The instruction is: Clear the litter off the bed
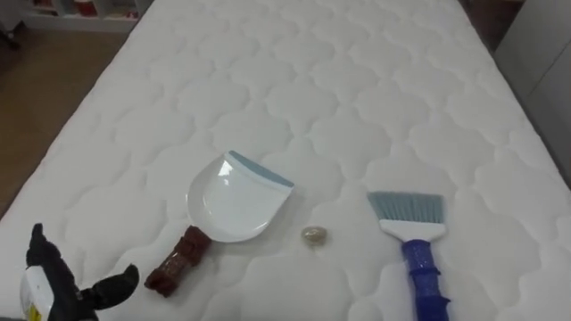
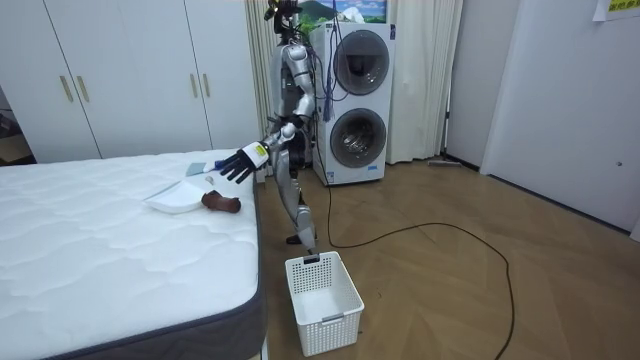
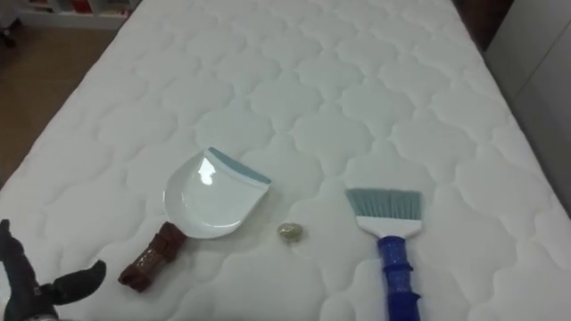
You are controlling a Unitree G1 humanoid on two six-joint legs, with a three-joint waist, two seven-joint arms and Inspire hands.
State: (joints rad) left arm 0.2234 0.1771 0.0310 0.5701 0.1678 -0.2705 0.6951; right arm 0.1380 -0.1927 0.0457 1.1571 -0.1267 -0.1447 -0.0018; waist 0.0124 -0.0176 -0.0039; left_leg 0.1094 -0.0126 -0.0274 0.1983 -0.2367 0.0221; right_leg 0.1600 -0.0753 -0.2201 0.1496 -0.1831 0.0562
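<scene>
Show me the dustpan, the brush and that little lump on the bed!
dustpan point(image 1: 234, 203), left eye view, middle of its white scoop.
brush point(image 1: 407, 209), left eye view, on its pale bristles.
little lump point(image 1: 314, 235), left eye view, its centre.

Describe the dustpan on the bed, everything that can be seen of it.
The dustpan is a glossy white scoop, plastic by its look, with a pale blue strip along its open lip and a dark brown ribbed handle. It lies flat on the white quilted mattress with nothing visible in it. Its lip points away from the robot and to its right, and its handle points toward the left hand, which is open beside it without touching. A small scrap lies apart, right of the pan.
</scene>
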